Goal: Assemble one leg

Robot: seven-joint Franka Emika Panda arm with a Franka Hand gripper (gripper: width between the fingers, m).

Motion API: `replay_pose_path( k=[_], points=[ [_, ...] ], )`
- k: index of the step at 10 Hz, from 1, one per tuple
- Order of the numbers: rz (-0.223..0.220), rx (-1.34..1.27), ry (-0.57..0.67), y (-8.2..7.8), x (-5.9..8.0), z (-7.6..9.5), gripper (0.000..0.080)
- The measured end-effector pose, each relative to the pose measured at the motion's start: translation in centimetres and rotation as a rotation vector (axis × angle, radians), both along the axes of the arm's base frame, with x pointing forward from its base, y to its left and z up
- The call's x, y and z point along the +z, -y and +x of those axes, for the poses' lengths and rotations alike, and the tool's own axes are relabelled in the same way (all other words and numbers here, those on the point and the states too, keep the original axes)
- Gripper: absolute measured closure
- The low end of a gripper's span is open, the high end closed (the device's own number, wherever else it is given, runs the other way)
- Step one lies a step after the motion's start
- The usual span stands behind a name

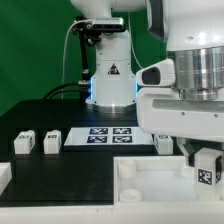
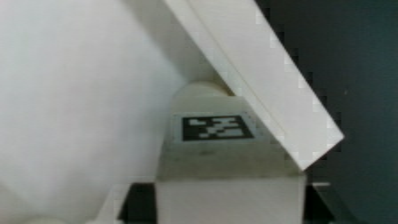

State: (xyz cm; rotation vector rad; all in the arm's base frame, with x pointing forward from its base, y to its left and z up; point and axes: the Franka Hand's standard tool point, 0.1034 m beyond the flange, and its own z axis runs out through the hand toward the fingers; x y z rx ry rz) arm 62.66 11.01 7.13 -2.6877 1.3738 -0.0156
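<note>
Wrist view is filled by pale surfaces at very close range: the leg point(image 2: 217, 150) is seen between the two gripper fingers point(image 2: 228, 198), a white plastic post with a small black-and-white square marker on the face turned to the camera, and it appears to be clasped there, though the contact points themselves are blurred. A broad white slanted edge of the tray point(image 2: 267, 80) crosses that picture, smooth and matt, and its full outline is cut off at the top. In the exterior view the gripper point(image 1: 207, 168) is found at the exterior view's right, low over the tray point(image 1: 150, 180), with the marked leg point(image 1: 207, 170) held at its tip just above the tray's near right corner; whether the leg touches the tray cannot be told. The tray is a large square white piece with a raised rim, partly cut off by the picture's right edge. Beyond it, on the black table point(image 1: 60, 110), three more small white blocks are seen: two point(image 1: 24, 142) point(image 1: 52, 141) at the exterior view's left and one point(image 1: 163, 143) partly hidden behind the gripper. Between them lies the marker board point(image 1: 110, 136), thin and flat, printed with square tags. Farthest back, the arm's white base point(image 1: 110, 75) is set before a green backdrop point(image 1: 35, 45).
</note>
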Motion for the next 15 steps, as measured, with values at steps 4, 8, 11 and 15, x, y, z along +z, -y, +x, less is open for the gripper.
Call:
replay_pose_path(
  k=[4,8,11,15],
  points=[
    [0.147,-0.615,-0.113,0.2,0.0,-0.2,0.0504],
    [0.169,-0.945,-0.163,-0.1,0.0,-0.1,0.0505],
    [0.162,-1.010,-0.169,0.0,0.0,-0.1,0.0500],
    [0.155,-0.985,-0.176,-1.1,-0.1,-1.0,0.0158]
  ],
)
